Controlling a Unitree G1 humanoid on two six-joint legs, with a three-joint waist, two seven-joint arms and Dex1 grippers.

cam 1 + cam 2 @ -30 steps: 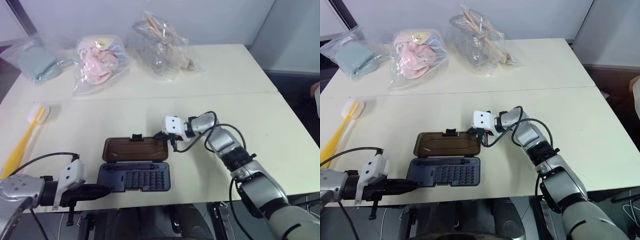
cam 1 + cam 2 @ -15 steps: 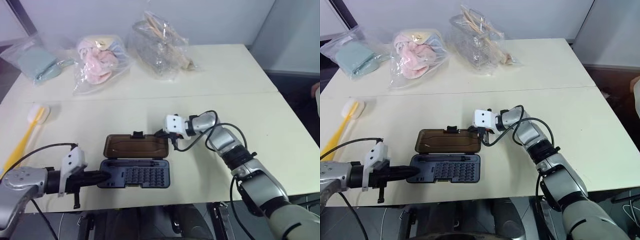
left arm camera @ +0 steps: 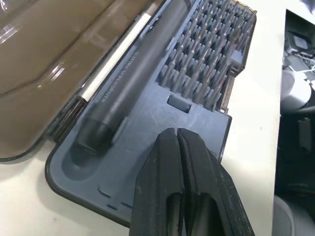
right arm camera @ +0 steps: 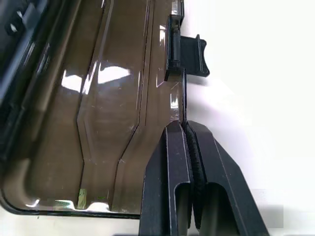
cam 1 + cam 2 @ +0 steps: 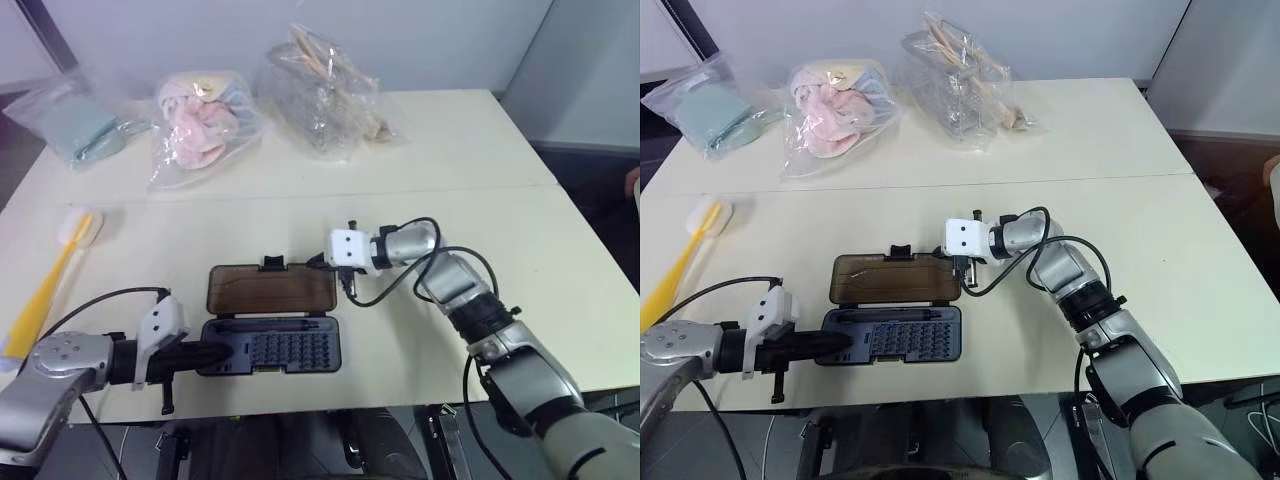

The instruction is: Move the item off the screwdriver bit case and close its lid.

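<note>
The screwdriver bit case point(image 5: 290, 352) lies open near the table's front edge, with rows of bits and a dark driver point(image 3: 128, 93) in its tray. Its smoky-brown lid point(image 5: 270, 291) lies flat behind the tray, latch tab point(image 4: 189, 54) on the far rim. The item, a yellow-handled brush point(image 5: 45, 290) with a white head, rests on the table far to the left, apart from the case. My left gripper point(image 5: 222, 352) is shut, its tips over the tray's left end. My right gripper point(image 5: 318, 263) is shut, its tips at the lid's far rim, right of the tab.
Three clear bags sit along the back of the table point(image 5: 480, 170): one with pale blue cloth point(image 5: 85, 125), one with pink cloth point(image 5: 200, 130), one with wooden pieces point(image 5: 325, 85). The case lies close to the front edge.
My left gripper has slid away from the table's front edge, still at the tray's left end. The right gripper has stayed at the lid's far rim, barely shifted.
</note>
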